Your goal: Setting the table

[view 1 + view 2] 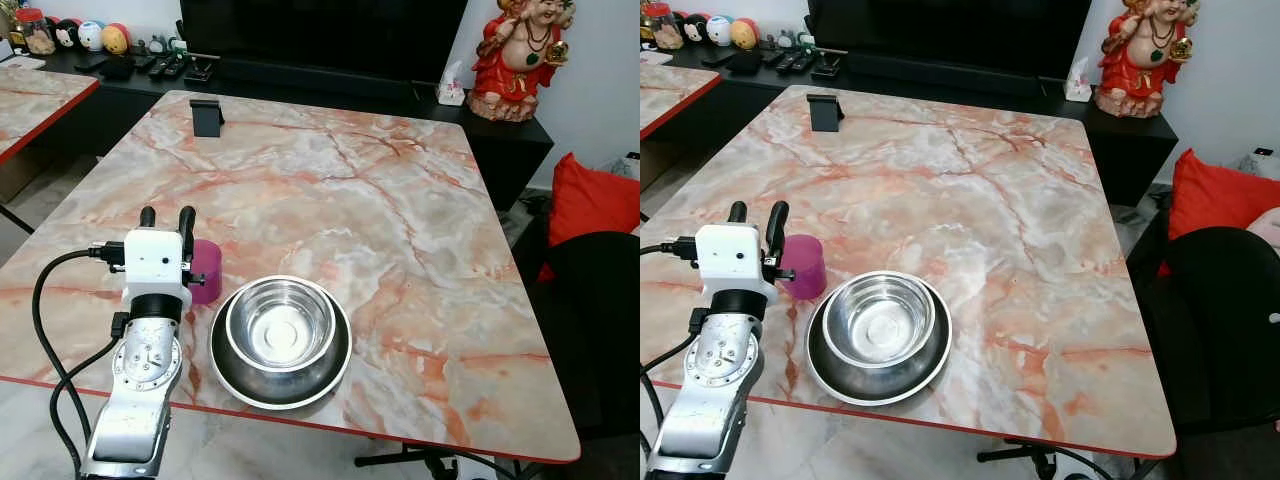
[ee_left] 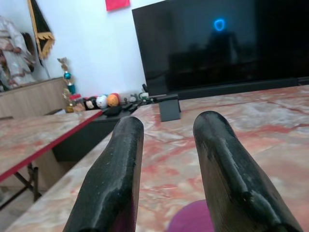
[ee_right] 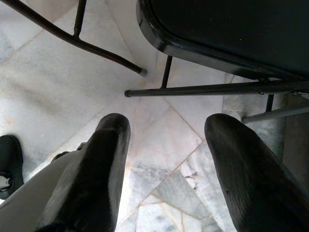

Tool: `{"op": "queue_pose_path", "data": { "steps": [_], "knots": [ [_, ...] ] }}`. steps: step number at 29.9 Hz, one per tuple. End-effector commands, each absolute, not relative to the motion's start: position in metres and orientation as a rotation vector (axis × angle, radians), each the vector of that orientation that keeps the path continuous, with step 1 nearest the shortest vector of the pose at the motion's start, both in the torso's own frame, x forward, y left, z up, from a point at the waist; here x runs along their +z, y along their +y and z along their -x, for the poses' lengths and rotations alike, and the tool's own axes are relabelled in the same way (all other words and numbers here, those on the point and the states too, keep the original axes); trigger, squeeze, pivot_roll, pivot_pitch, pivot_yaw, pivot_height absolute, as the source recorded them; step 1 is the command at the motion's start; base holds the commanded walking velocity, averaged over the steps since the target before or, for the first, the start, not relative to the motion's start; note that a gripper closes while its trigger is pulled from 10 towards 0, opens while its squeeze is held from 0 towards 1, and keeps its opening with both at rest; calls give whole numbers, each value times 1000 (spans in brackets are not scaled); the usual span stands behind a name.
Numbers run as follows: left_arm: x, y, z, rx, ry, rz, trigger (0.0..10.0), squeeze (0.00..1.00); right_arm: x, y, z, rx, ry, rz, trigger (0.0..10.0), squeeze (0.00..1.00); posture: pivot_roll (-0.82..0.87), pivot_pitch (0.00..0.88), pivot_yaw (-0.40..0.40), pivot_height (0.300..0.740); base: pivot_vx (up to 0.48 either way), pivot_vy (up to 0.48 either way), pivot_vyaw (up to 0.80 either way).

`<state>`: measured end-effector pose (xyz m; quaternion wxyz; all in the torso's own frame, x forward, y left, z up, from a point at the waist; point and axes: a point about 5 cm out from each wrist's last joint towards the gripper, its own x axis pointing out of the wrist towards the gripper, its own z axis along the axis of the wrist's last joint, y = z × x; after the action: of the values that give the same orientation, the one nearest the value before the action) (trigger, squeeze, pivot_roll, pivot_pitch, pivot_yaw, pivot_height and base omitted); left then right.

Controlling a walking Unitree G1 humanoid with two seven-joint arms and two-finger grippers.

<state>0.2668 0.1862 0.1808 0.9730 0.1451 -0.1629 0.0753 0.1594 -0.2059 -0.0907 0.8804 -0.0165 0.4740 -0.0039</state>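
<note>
Your left tool hangs over the near left part of the pink-veined marble desk with the red edge, its two black fingers spread apart and holding nothing. Just past the fingers, on their right side, stands a small magenta plastic cup; in the left wrist view its purple rim shows low between the fingers, and you cannot tell from these views whether either finger touches it. Right beside the cup, toward the middle of the near edge, a shiny stainless-steel bowl sits inside a wider, shallow steel dish; the cup and the dish stand very close together. At the far left of the desk a small black stand is upright. Beyond the desk you see a dark television screen on a low black cabinet, and a red-robed figurine at the right. Your right tool hangs low over the pale tiled floor near black chair legs, its fingers spread wide and empty.
</note>
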Motion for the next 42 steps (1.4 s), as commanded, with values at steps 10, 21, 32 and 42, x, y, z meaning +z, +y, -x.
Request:
{"op": "queue_pose_path", "data": {
  "steps": [10,21,32,42],
  "knots": [
    [184,182,-264,58,-365,-344,10000,0,-90,-209,-159,-14,983,46,10000,0,56,0,-86,740,0,0,0],
    [176,170,-263,-41,-343,-363,10000,0,-91,-209,-158,-17,984,43,10000,0,59,0,-86,740,0,0,0],
    [177,167,-268,-78,-333,-367,10000,0,-91,-205,-159,-32,976,21,10000,0,62,0,-57,740,0,0,0],
    [183,170,-271,-82,-340,-373,10000,0,-92,-198,-159,-42,972,-11,10000,0,62,0,-31,740,0,0,0]
  ]
}}
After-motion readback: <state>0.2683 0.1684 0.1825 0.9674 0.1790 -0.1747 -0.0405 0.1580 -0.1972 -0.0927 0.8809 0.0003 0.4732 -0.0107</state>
